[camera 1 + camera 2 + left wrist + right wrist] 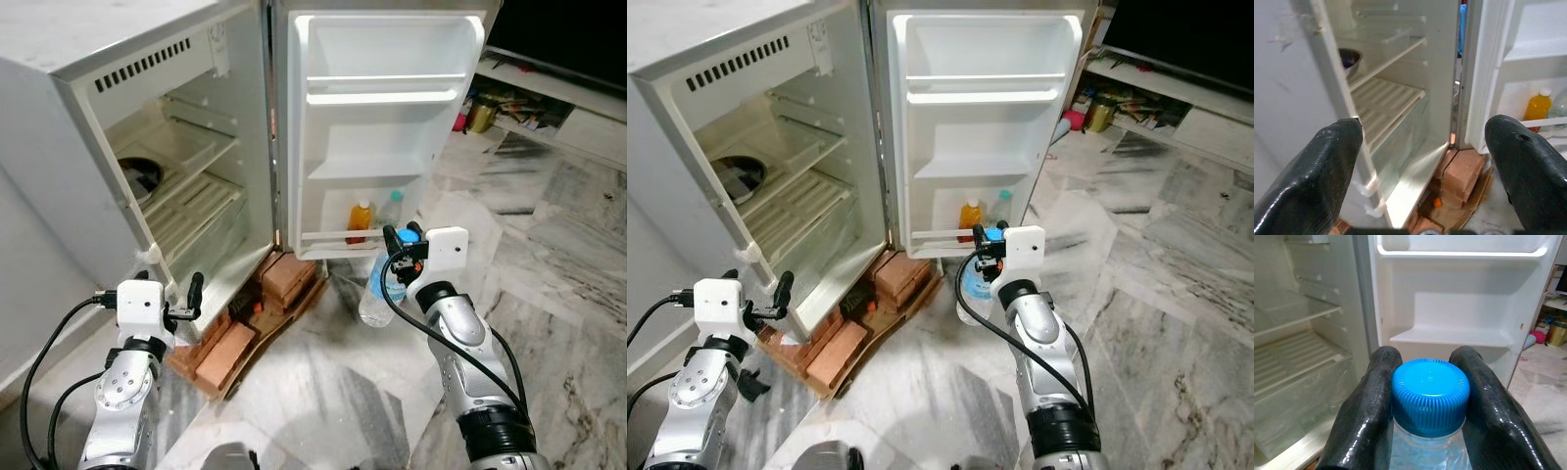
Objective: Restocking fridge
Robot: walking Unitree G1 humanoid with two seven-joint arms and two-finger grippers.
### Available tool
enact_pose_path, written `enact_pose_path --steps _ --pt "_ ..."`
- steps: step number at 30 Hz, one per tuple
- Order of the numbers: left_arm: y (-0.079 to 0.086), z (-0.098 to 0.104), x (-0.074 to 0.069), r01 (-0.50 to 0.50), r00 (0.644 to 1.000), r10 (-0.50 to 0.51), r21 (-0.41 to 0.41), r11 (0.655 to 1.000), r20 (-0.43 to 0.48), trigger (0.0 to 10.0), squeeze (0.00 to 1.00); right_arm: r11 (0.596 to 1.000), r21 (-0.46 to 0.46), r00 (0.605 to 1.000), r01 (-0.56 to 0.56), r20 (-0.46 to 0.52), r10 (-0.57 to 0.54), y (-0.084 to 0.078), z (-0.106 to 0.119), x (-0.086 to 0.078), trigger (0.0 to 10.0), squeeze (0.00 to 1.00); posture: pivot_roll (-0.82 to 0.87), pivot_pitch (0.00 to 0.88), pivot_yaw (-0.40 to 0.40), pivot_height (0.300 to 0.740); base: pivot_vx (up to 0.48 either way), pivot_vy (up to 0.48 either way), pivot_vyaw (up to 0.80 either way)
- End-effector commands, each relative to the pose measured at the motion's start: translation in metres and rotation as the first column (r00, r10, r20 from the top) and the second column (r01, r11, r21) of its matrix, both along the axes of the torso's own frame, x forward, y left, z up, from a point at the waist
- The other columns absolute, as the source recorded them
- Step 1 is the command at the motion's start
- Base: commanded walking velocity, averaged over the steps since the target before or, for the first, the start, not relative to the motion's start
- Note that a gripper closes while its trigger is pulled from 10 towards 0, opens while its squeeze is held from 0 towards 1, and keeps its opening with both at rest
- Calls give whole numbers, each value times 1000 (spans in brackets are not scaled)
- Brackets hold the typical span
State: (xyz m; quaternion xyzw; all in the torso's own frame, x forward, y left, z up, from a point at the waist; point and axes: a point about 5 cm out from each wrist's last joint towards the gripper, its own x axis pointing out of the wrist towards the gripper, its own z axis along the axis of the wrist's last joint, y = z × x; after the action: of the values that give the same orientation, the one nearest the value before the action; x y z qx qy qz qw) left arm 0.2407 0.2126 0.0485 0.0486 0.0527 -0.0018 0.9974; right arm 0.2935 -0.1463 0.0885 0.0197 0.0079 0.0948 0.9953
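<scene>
— What do we have before us, starting with the biggest thing?

— We face a small white fridge (pixel 147 147) with its door (pixel 382 127) swung wide open, standing on a marble floor (pixel 549 294). Its base rests on a stack of bricks (pixel 284 279) and a wooden board. Inside we see shelves and a dark metal bowl (pixel 142 178) on the middle one. The upper door racks hold nothing we can make out.

— And in the door?

— On the lowest door rack, behind its rail, stand an orange juice bottle (pixel 361 221) and, just beside it, a clear bottle with a pale cap (pixel 392 209).

— Where is the bottle we are restocking?

— Our right gripper (pixel 1427 396) holds a clear water bottle (pixel 380 291) by the neck, its fingers (pixel 1371 406) pressed on either side of the blue cap (pixel 1430 394). The bottle hangs upright just in front of and below that lowest rack.

— And our other arm?

— Our left gripper (pixel 1422 161) hovers low before the fridge's open compartment, fingers spread wide, holding nothing.
</scene>
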Motion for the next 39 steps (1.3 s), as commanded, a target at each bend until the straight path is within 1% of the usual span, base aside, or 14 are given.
enact_pose_path --steps 1,20,23,30,39 --pt "-4 3 2 16 1000 -16 -5 1000 17 10000 0 1000 -9 999 5 37 -5 -2 8 3 10000 0 21 29 -58 740 349 0 0" --pt "-7 2 2 34 999 -34 10 999 11 10000 0 1000 -22 999 7 35 -6 -2 7 2 10000 0 13 46 -55 740 370 0 0" --pt "-8 1 2 35 999 -36 9 999 8 10000 0 999 -36 999 -11 47 13 0 9 2 10000 0 10 47 -55 740 364 0 0" --pt "-9 1 2 38 999 -38 5 999 7 10000 0 999 -39 999 -19 48 21 0 9 0 10000 0 10 53 -56 740 346 0 698" --pt "-9 1 1 40 999 -40 8 999 3 10000 0 999 -35 999 -17 40 18 1 8 0 10000 0 15 58 -59 740 317 0 0"
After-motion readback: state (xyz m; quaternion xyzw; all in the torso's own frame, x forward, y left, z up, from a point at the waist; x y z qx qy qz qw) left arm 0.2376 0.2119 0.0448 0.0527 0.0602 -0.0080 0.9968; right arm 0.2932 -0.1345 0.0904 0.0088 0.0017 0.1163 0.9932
